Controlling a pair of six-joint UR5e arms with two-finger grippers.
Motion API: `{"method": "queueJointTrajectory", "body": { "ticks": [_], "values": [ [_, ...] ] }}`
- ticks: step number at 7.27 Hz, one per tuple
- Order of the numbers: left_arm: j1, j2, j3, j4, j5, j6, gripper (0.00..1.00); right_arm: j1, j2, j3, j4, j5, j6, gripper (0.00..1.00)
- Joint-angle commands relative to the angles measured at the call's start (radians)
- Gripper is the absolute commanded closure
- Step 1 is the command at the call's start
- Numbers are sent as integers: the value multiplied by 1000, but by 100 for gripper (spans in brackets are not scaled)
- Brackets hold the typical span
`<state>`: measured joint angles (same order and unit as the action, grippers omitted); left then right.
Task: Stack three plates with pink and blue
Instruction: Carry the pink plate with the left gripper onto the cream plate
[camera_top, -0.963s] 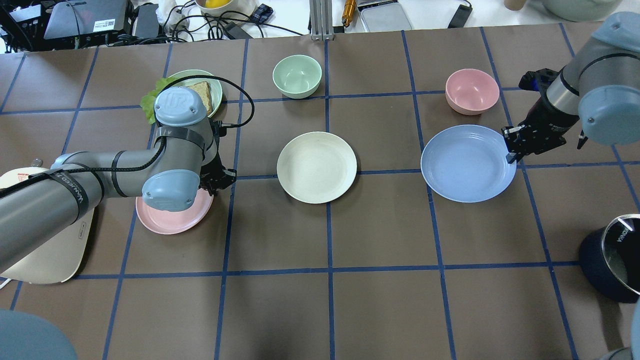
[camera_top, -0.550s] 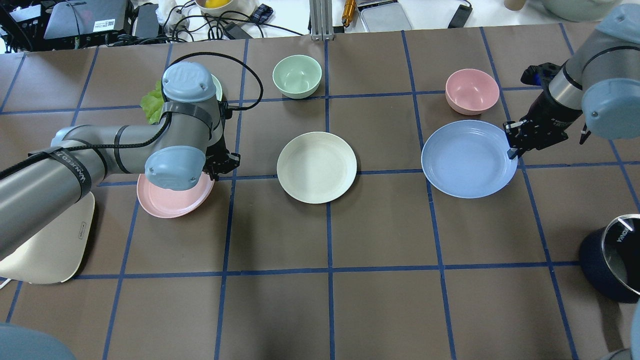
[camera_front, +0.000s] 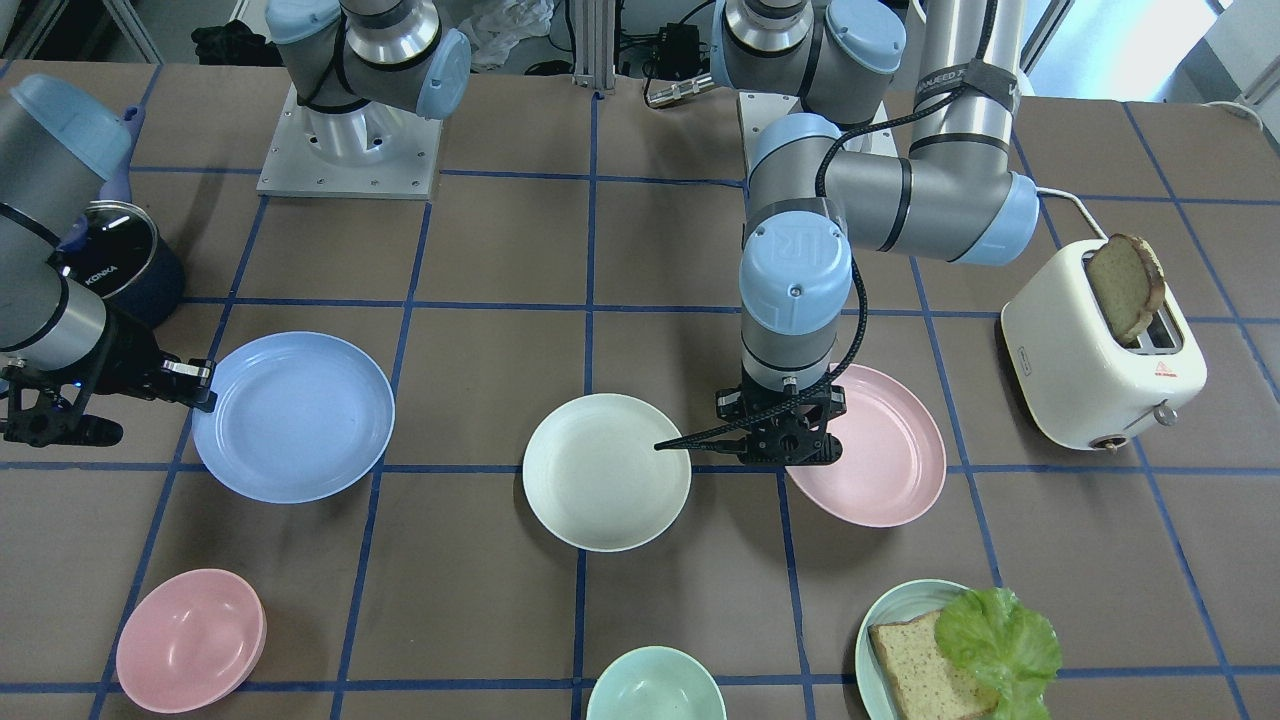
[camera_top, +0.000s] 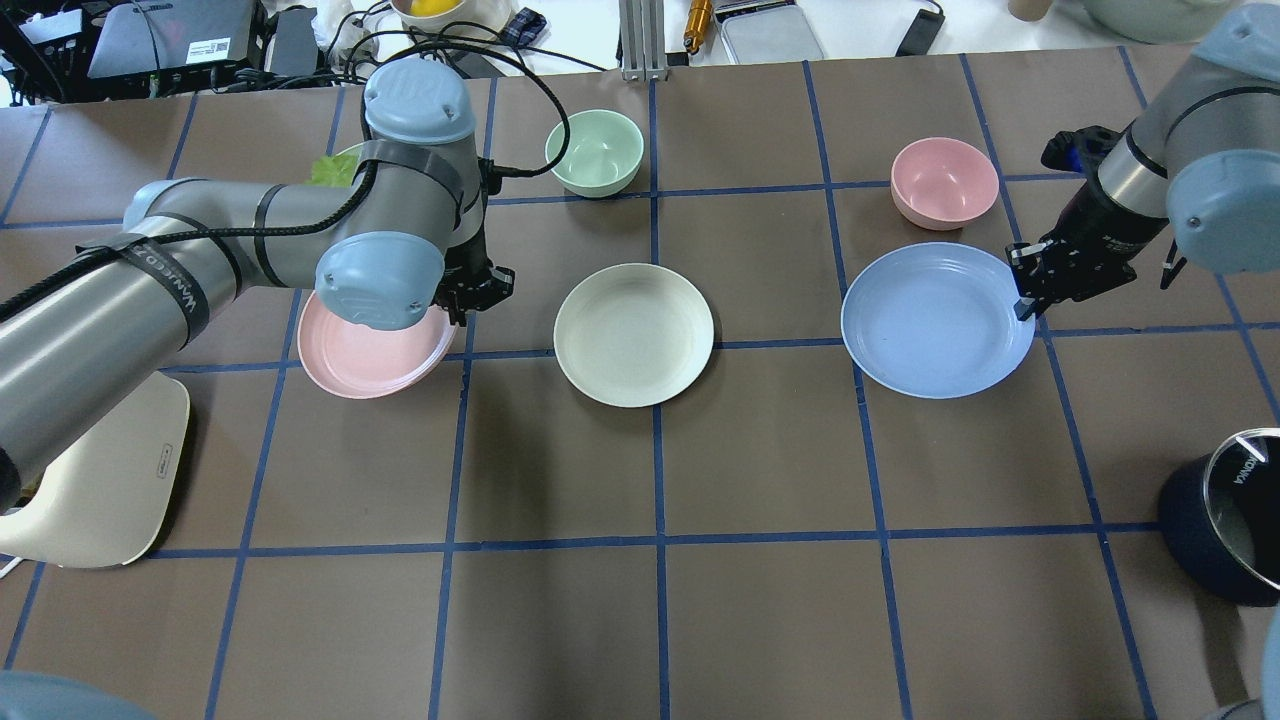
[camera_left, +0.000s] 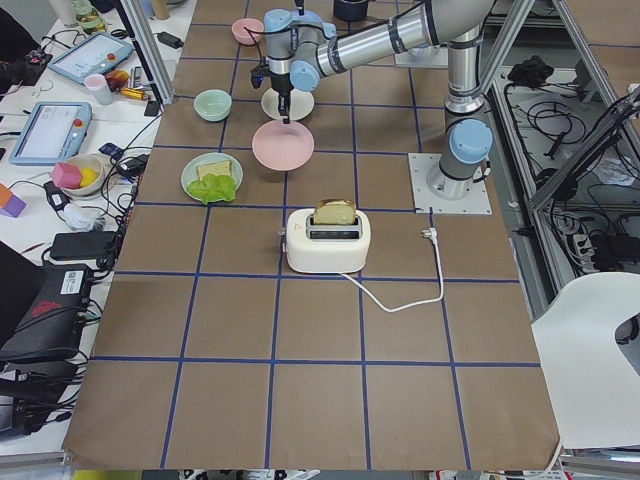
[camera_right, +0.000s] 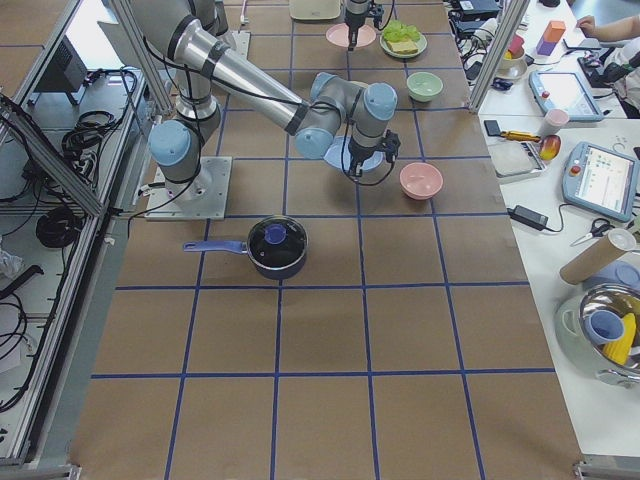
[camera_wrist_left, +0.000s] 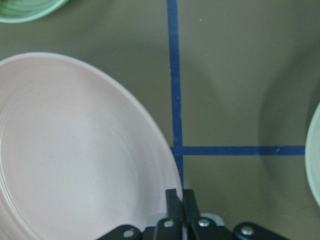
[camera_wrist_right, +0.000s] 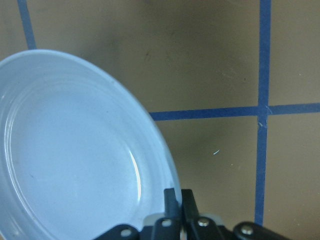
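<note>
None of the three plates is stacked: they lie apart in a row across the brown paper-covered table (camera_top: 760, 450). The cream-white matte round plate (camera_top: 633, 335) sits alone in the middle, with neither arm on it.

On the left in the overhead view, the left gripper (camera_wrist_left: 179, 201) has its fingers pressed together on the right rim of the pale pink matte round plate (camera_top: 365, 360). That plate looks lifted and slightly tilted, near the cream-white one but not over it. On the right, the right gripper (camera_wrist_right: 177, 200) pinches the right rim of the light blue matte round plate (camera_top: 935, 320) in the same way, well apart from the middle plate.

Both grasps look finished, I judge. What is left is carrying each held plate to the middle and setting the plates one on another.

From overhead, the left arm's elbow covers the far part of the pink plate and nearly all of the pale teal plate with bread and lettuce (camera_front: 925, 650). Each wrist view shows only the finger tops, so the contact under the rims is hidden. Whether the blue plate is clear of the table is hard to tell. In the right side view the near arm hides it.
</note>
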<state>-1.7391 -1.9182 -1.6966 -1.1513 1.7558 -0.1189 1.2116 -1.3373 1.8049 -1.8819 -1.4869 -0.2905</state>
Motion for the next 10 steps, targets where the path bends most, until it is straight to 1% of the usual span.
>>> {"method": "queueJointTrajectory", "body": {
  "ticks": [1, 3, 5, 7, 8, 10],
  "values": [
    [-83, -36, 111, -97, -1, -42, 100, 2, 0, -4, 3, -1, 5, 100],
    [-146, -91, 191, -117, -4, -74, 100, 2, 0, -4, 20, 2, 4, 100],
    [-222, -162, 271, -125, -4, -175, 100, 2, -2, -6, 18, 2, 4, 100],
    [-281, -246, 404, -204, -6, -241, 100, 2, 0, -18, 17, -1, 4, 100],
    [-311, -283, 445, -211, -4, -266, 100, 2, 0, -19, 18, -1, 4, 100],
    [-350, -317, 482, -217, -6, -301, 100, 2, 0, -21, 21, -3, 4, 100]
  ]
}}
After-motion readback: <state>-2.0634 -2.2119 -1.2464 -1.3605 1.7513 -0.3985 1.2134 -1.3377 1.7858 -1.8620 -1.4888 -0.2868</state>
